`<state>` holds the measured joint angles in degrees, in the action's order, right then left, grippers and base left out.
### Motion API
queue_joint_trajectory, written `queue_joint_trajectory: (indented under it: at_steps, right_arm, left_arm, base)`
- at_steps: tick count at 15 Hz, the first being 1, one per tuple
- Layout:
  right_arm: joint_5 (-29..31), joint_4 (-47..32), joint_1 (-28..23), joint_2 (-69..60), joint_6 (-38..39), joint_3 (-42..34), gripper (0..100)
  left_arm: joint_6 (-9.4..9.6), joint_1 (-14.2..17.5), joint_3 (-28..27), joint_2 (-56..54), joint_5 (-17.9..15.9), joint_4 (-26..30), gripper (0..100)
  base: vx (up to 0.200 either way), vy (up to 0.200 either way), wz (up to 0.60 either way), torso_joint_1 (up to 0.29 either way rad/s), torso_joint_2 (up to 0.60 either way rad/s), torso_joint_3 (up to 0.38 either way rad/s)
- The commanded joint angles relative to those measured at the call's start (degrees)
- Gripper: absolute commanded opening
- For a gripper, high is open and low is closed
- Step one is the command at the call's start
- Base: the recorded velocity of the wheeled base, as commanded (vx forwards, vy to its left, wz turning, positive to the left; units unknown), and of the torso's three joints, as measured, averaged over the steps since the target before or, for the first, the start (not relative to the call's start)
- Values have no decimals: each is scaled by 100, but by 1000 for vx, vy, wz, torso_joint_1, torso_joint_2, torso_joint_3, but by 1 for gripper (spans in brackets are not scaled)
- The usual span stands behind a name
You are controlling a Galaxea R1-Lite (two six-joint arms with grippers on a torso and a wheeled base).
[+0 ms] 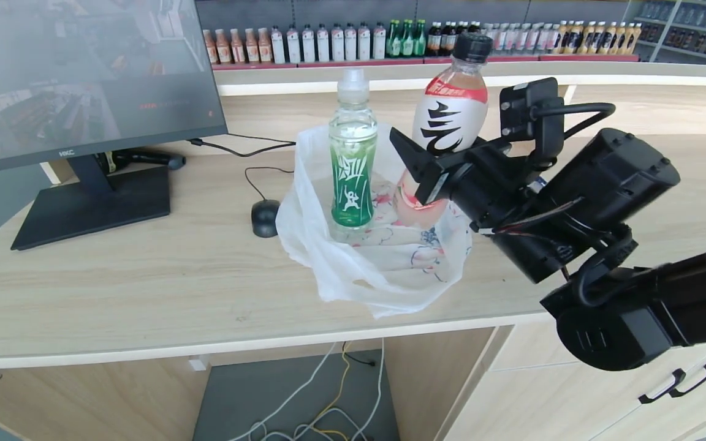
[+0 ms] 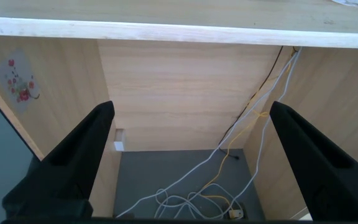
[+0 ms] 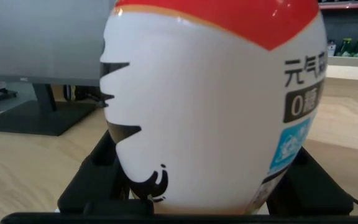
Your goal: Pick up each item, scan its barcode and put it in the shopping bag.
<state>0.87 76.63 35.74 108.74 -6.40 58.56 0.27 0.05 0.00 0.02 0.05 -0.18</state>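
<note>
Wooden counter (image 1: 144, 288) front: left gripper (image 2: 191, 109) below edge, jaws wide, empty. Shopping bag (image 1: 383, 275) mid-counter, green bottle (image 1: 352, 177) standing inside. Right gripper (image 1: 429, 174) clamps pink bottle (image 1: 451, 116) upright, base within bag mouth, beside green bottle; straight lowering likely suffices.

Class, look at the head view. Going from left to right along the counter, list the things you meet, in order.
monitor → mouse → green bottle → white-and-red bottle
</note>
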Motion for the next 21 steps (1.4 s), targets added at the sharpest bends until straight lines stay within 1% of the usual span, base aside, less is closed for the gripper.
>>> queue_joint_trajectory:
  at_steps: [1,3,4,8,9,12,16,21]
  right_arm:
    - [-25,-219,-129,16,-2,331,0]
    - [-78,-667,-234,42,51,507,0]
    - [-245,-843,-349,121,104,639,0]
    - [-517,-860,-700,438,130,718,0]
    - [-605,-860,-709,561,130,779,0]
    - [-605,-869,-691,991,130,1298,0]
    - [-614,-878,-718,1272,130,1491,0]
    - [-588,-869,-727,1475,130,1491,0]
  left_arm:
    - [0,4,0,-2,4,1,100]
    - [0,-5,0,-2,4,1,100]
    - [0,-5,0,-2,4,1,100]
    - [0,4,0,-2,4,1,100]
    - [0,4,0,-2,4,1,100]
    - [0,-5,0,-2,4,1,100]
    - [0,-5,0,-2,4,1,100]
    - [0,-5,0,-2,4,1,100]
  base:
    - [0,0,0,0,0,0]
    - [0,0,0,0,0,0]
    - [0,0,0,0,0,0]
    - [0,0,0,0,0,0]
    - [0,0,0,0,0,0]
    - [0,0,0,0,0,0]
    - [0,0,0,0,0,0]
    - [0,0,0,0,0,0]
